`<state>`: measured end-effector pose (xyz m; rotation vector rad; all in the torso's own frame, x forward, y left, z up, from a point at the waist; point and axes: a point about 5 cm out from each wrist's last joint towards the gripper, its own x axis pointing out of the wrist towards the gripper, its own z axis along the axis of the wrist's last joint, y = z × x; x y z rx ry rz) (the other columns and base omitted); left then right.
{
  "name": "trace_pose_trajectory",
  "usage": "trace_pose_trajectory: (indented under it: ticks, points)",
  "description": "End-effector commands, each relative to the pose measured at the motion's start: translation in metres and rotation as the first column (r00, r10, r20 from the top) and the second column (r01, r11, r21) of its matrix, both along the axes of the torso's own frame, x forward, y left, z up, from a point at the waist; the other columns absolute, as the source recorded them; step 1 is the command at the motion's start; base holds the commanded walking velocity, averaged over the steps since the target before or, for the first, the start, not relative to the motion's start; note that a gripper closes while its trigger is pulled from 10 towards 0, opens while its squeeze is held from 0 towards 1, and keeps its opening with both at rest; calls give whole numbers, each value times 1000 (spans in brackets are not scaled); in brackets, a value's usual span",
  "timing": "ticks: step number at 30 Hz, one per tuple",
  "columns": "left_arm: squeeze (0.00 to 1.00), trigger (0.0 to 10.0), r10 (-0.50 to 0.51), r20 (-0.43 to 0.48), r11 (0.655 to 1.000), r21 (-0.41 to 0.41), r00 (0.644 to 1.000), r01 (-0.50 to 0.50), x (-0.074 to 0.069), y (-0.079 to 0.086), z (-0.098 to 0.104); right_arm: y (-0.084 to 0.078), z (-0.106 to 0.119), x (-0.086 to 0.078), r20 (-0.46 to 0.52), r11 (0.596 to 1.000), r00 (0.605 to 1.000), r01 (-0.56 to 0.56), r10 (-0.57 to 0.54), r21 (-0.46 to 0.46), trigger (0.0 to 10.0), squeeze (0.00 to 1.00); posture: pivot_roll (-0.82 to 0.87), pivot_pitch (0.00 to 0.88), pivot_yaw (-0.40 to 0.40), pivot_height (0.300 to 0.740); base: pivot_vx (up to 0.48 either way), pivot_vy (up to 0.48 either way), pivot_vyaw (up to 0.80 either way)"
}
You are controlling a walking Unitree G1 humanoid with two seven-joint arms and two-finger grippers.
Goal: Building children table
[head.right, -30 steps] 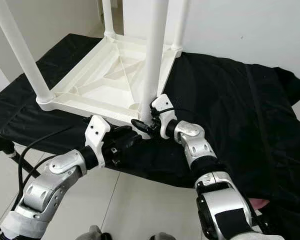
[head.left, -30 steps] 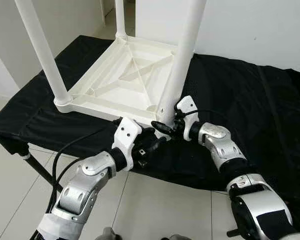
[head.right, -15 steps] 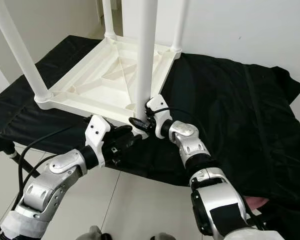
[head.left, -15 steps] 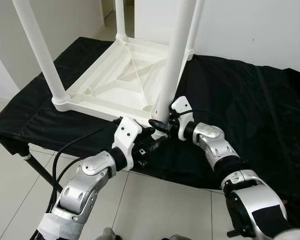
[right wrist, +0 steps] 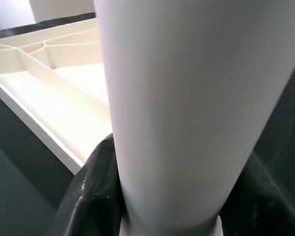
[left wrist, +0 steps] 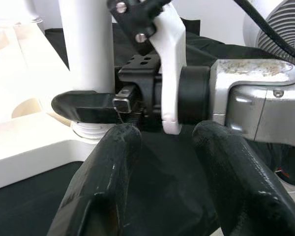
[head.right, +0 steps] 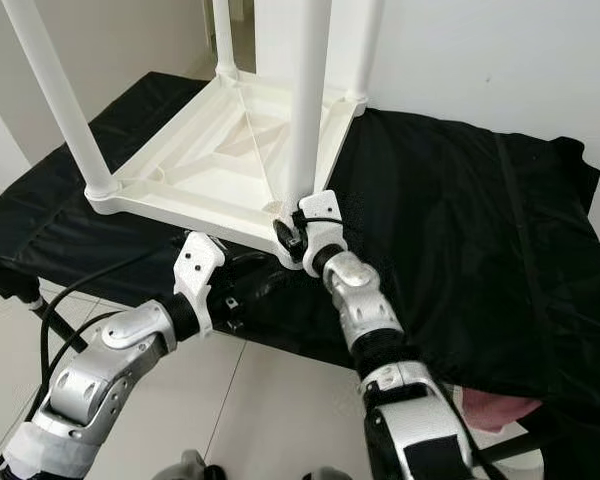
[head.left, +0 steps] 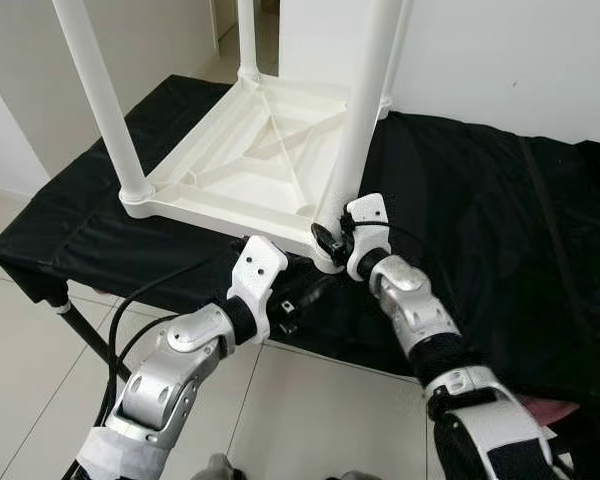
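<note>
A white children's table top point(head.left: 242, 165) lies upside down on a black-draped bench point(head.left: 500, 220), with its legs pointing up. My right gripper point(head.left: 330, 240) is shut on the foot of the near leg point(head.left: 365, 110), right where it meets the top's near corner. In the right wrist view the leg point(right wrist: 187, 98) stands between the black fingers point(right wrist: 91, 189). My left gripper point(head.left: 305, 290) hangs open just below that corner, against the cloth's front edge. In the left wrist view its fingers point(left wrist: 108, 182) stand apart with nothing between them, facing the right gripper's finger point(left wrist: 83, 105) and the leg point(left wrist: 86, 49).
Other legs rise at the left corner point(head.left: 100, 100) and the far corner point(head.left: 247, 40). A white wall stands behind the bench. A black cable point(head.left: 130, 310) trails from my left arm over the tiled floor. Something pink point(head.right: 500, 405) peeks out at the lower right.
The near leg stands about as it did before. My right forearm has swung round under its foot, still at the base. The left gripper has barely moved. The camera has shifted a little.
</note>
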<state>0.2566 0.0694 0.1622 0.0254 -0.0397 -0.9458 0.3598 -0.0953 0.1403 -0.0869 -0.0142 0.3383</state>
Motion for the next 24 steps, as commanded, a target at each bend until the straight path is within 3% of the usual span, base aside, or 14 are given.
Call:
trace_pose_trajectory:
  ticks: [1,2,4,8,9,10,11,12,13,14,22,23,24]
  points:
    - [0,10000,-16,-18,1000,11,1000,16,-3,0,-4,-26,-5,1,-10,983,983,180,-181,-30,0,0,-49,47,-5,740,0,0,0]
    - [0,10000,-16,-19,1000,12,1000,17,-3,-1,-4,-24,-7,-4,-10,965,965,260,-260,-14,0,0,-47,42,-12,740,0,0,0]
    - [0,10000,-17,-20,1000,11,1000,17,-4,-1,-4,-16,-10,-10,-16,955,955,297,-297,4,0,0,-45,40,-14,740,0,0,0]
    - [0,10000,-19,-20,1000,10,1000,19,-4,-2,-5,-3,-9,-16,-15,962,964,268,-267,47,0,0,-49,32,-13,740,0,0,0]
    - [0,10000,-21,-19,1000,12,1000,21,-4,-2,-5,0,-7,-16,-8,968,969,245,-245,56,510,0,-48,27,-15,740,0,0,0]
    - [0,10000,-22,-19,1000,13,1000,22,-4,-2,-5,2,-6,-16,-11,974,977,212,-212,75,8784,0,-48,27,-15,740,0,0,0]
    - [0,10000,-22,-19,1000,13,1000,22,-4,-2,-5,2,-6,-16,-11,974,977,212,-212,75,8784,0,-48,27,-15,740,0,0,0]
    - [0,10000,-23,-18,1000,14,1000,23,-4,-3,-5,3,-4,-16,-7,978,981,196,-196,68,10000,0,-45,23,-17,740,0,0,0]
    - [0,10000,-23,-18,1000,14,1000,23,-4,-3,-5,3,-4,-16,-7,978,981,196,-196,68,10000,0,-45,23,-17,740,0,0,0]
    - [0,10000,-20,-16,1000,14,1000,20,-3,-2,-5,2,-3,-16,-8,982,986,168,-168,81,10000,1000,-45,23,-17,740,0,0,0]
    - [0,10000,-12,-15,1000,14,1000,12,-3,0,-5,-5,5,-19,12,994,999,45,-47,102,10000,1000,-40,17,-23,740,0,0,0]
    - [0,10000,-11,-16,1000,14,1000,11,-4,0,-5,-9,7,-21,19,996,1000,1,-2,91,10000,0,-40,17,-23,740,0,0,0]
    - [0,10000,-11,-16,1000,14,1000,11,-4,0,-5,-9,7,-21,19,996,1000,1,-2,91,10000,0,-40,17,-23,740,0,0,0]
